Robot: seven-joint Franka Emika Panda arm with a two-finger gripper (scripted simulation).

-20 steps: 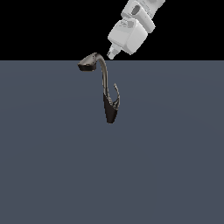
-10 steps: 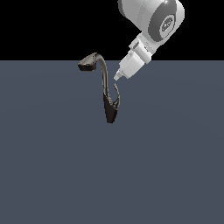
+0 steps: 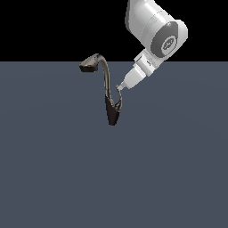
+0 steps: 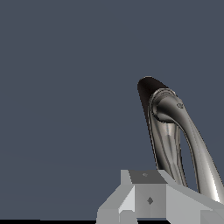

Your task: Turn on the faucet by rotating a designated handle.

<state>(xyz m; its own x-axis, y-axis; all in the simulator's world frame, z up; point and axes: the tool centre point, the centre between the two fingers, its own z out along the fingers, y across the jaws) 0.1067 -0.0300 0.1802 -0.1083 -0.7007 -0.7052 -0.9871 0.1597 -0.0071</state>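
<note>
The faucet (image 3: pixel 106 82) is a small dark gooseneck tap with a tapered base and a flattened spout head pointing to the exterior view's left. The handle (image 3: pixel 119 99), a thin curved grey lever, rises from the base on the exterior view's right of the neck. My gripper (image 3: pixel 120 87) comes down from the upper right, its tip at the top of the handle. Its fingers show as one narrow point with no gap. In the wrist view the faucet (image 4: pixel 192 135) looms close, with the handle (image 4: pixel 168 151) running down to my fingers (image 4: pixel 148 197).
A flat dark grey-blue surface (image 3: pixel 58 169) carries the faucet and fills the scene. The white arm (image 3: pixel 156 31) reaches in from the upper right of the exterior view.
My gripper has come down from above the faucet to the top of the handle, and the wrist has swung into view. The faucet and handle look unmoved.
</note>
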